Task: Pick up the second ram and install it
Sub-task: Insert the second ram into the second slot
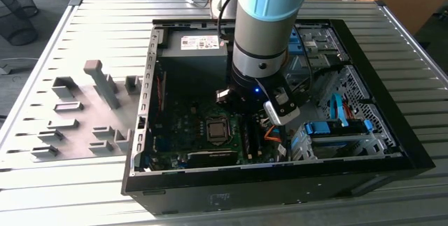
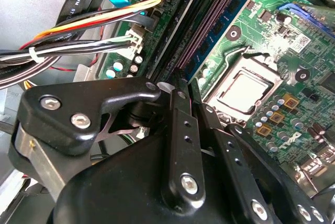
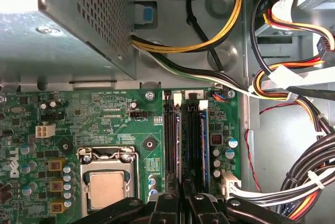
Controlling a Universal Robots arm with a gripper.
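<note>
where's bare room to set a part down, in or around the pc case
Free: the ribbed metal table beyond the grey fixture blocks, and the strip in front of the computer case. Crowded: inside the case, the gripper sits over the ram slots, beside the cpu socket and cable bundles.

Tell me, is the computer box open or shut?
Open. The computer case has no side cover on it, so the motherboard inside shows.
</note>
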